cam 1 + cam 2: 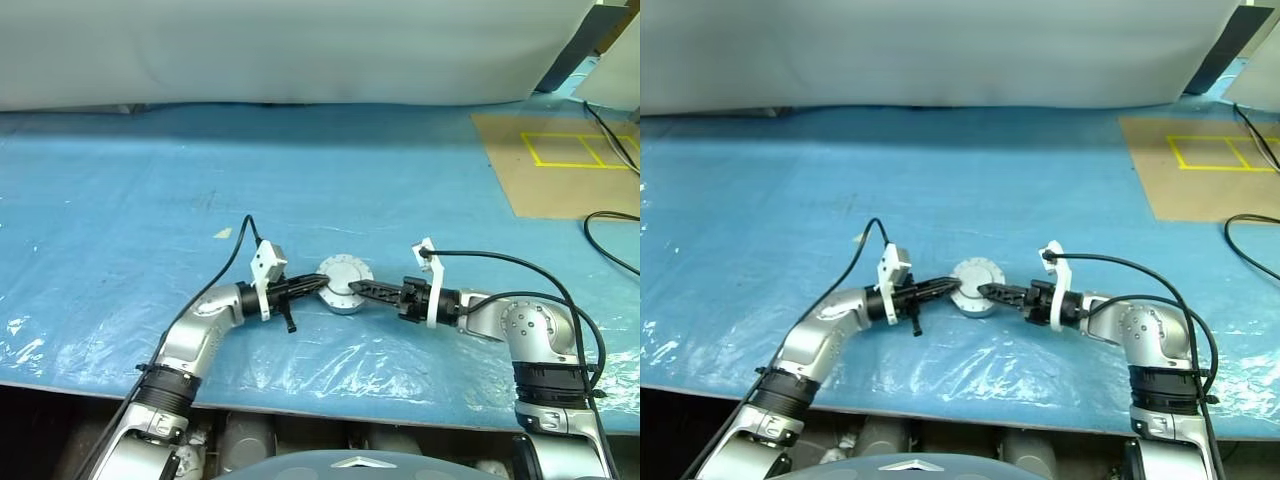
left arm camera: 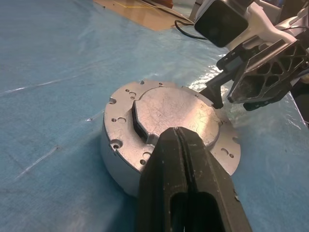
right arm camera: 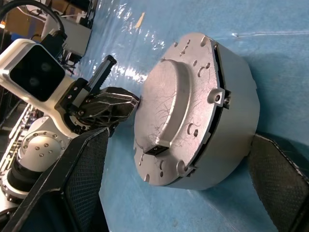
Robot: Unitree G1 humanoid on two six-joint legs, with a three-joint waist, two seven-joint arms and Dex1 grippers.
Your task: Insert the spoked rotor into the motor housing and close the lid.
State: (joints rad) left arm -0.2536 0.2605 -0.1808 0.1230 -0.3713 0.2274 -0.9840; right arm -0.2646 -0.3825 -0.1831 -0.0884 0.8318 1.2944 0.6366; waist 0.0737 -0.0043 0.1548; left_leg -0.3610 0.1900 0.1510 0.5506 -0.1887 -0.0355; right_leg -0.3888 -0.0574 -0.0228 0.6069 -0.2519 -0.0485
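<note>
We found the motor housing (image 1: 345, 296) sitting flat on the blue-covered desk (image 1: 150, 200), midway between the two arms, its round axis upright. The lid (image 2: 169, 113) lay down on top of it, smooth face up, and looked seated flush or nearly so; a thin seam showed round the edge in the right wrist view. The rotor was presumably shut inside, though we could not see into the cup.

The left claw (image 1: 318, 284) pointed in from the housing's left, fingers pressed together on nothing, tips at the lid's edge. The right claw (image 3: 183, 183) came in from the opposite side with fingers spread wide, tips above the housing's edge, not gripping it. Both sat about equally near. We judged the task almost finished, needing perhaps a last press on the lid.
</note>
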